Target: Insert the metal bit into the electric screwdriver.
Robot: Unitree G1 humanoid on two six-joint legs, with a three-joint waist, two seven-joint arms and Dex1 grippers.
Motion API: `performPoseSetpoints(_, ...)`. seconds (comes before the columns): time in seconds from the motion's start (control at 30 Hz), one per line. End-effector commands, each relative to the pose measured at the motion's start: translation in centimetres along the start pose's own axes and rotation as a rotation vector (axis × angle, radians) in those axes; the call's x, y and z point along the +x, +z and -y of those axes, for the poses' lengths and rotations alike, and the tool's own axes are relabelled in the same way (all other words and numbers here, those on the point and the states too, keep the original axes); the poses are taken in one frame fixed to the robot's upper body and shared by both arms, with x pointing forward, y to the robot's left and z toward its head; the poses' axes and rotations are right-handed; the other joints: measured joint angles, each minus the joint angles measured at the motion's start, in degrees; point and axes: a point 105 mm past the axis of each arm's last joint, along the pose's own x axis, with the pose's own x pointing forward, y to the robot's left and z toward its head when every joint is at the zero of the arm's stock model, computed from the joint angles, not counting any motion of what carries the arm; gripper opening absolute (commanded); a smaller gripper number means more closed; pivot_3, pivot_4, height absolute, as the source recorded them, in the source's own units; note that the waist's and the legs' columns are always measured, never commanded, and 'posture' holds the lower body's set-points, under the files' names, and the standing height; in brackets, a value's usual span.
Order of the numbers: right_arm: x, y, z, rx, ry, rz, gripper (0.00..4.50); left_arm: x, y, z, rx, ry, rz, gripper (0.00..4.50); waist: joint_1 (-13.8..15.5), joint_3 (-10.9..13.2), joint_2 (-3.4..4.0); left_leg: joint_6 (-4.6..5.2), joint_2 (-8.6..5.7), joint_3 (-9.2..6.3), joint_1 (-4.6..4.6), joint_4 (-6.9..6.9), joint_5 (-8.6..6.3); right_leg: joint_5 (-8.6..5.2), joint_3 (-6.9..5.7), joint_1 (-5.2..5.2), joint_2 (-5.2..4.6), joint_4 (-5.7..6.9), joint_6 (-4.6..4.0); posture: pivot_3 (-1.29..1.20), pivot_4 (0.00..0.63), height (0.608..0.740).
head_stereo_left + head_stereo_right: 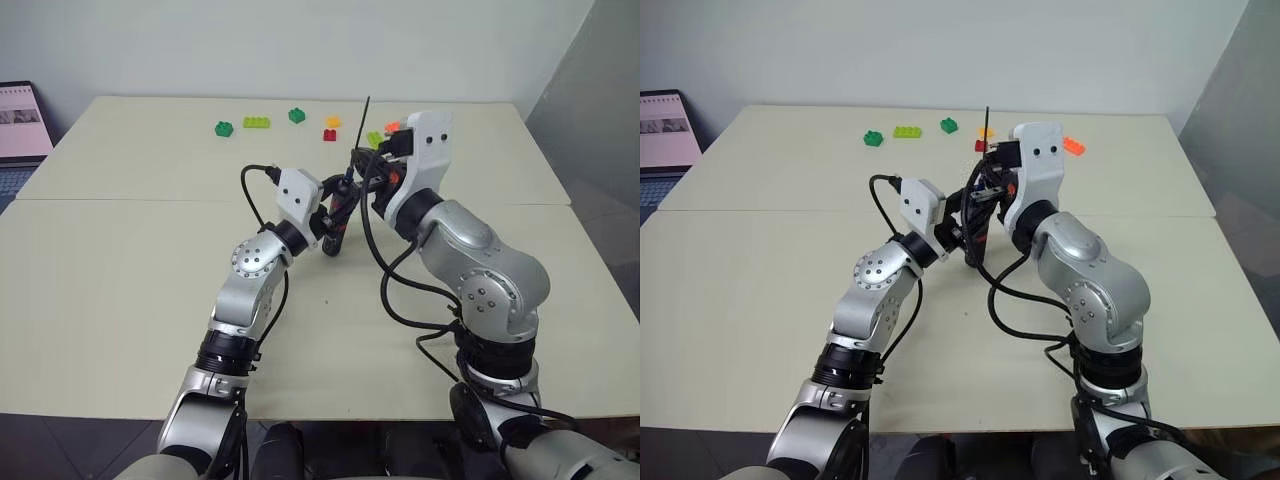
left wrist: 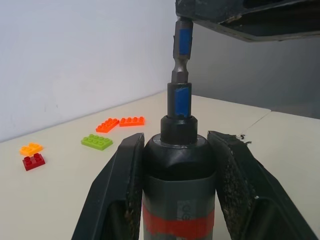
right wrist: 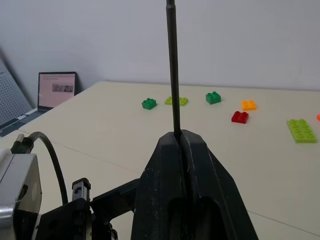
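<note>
My left gripper is shut on the electric screwdriver, a black body with a red band, held tip-up above the table's middle. The same screwdriver shows in the left eye view between the two hands. My right gripper is shut on the metal bit, whose thin dark rod rises straight above the fingers. The bit's thicker lower end, marked blue, comes down from the right gripper's fingers and meets the screwdriver's collar. How deep it sits I cannot tell.
Toy bricks lie along the far side of the beige table: green, lime, green, orange, red. A laptop stands off the table's far left. Black cables loop under both wrists.
</note>
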Motion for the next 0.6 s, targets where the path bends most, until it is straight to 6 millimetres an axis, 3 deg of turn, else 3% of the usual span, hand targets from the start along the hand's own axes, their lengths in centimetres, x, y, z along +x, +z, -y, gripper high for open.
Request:
performPoseSetpoints(0.03,-0.1,0.38,-0.22,0.028,-0.002,-0.015,0.0,-0.26,0.59,-0.58,0.035,0.023,0.021,1.64,0.0,0.0,0.0,0.0,0.0,0.0,0.0,0.0,0.0,0.0,0.0,0.0,0.0,0.0,0.0,0.0,0.15,0.74)
performPoseSetpoints(0.6,0.06,0.18,0.55,0.126,-0.041,-0.098,0.0,-0.28,0.54,-0.47,0.033,0.027,0.023,1.64,-0.01,-0.01,0.01,-0.01,0.0,0.0,0.01,0.0,0.01,0.0,-0.01,0.01,0.0,0.01,-0.01,0.0,0.15,0.74)
